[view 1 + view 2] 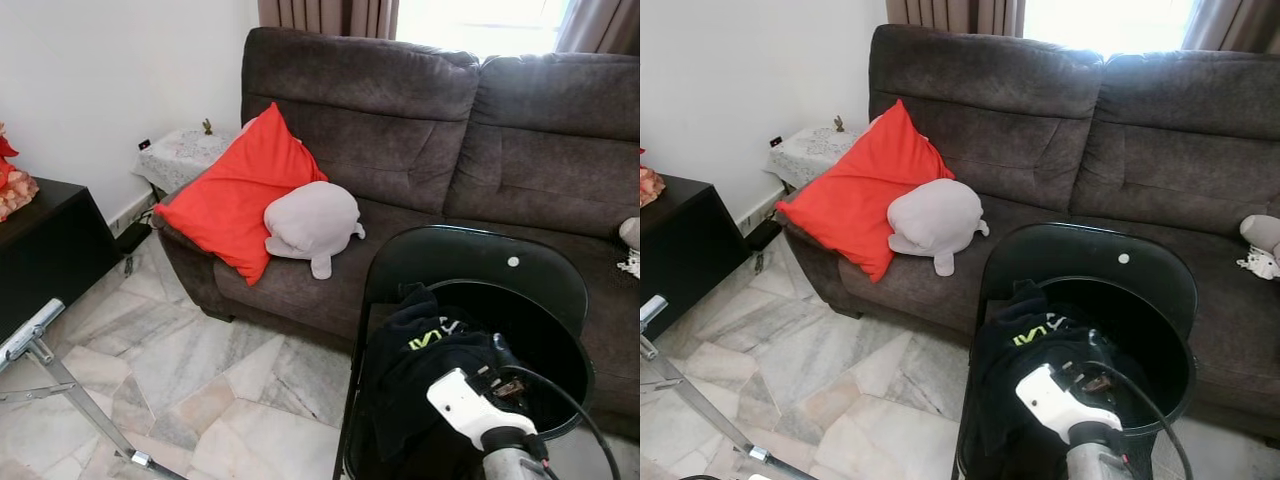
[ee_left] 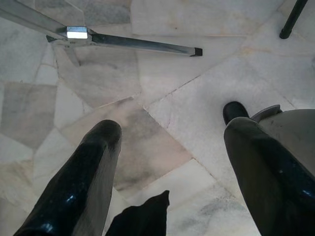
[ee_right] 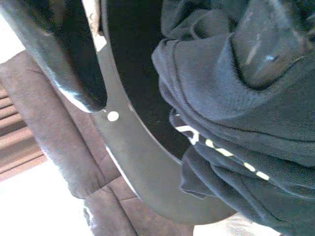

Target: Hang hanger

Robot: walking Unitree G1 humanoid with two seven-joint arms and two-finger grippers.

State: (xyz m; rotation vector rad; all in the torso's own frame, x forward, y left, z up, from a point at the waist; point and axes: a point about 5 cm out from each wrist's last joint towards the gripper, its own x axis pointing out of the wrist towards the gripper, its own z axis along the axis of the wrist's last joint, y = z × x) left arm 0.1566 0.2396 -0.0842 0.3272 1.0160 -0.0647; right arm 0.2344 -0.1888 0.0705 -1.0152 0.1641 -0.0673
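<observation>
Right hand (image 3: 167,64) fingers spread over dark garment (image 3: 246,137) in black bin (image 1: 520,290).

Dark garment (image 1: 425,350) with yellow-green lettering, crumpled, draped over the rim of a black round basket (image 1: 540,290)

A dark brown sofa (image 1: 440,130) stands against the window wall, curtains (image 1: 325,15) hanging behind it. A red cushion (image 1: 240,195) leans in its left corner, with a pale grey plush toy (image 1: 312,222) lying against it. Beside the sofa sits a small side table under a lace cloth (image 1: 180,152). A black cabinet (image 1: 50,250) stands at the left wall. The floor is marble tile (image 1: 200,370), crossed by a metal stand leg (image 1: 70,385).
</observation>
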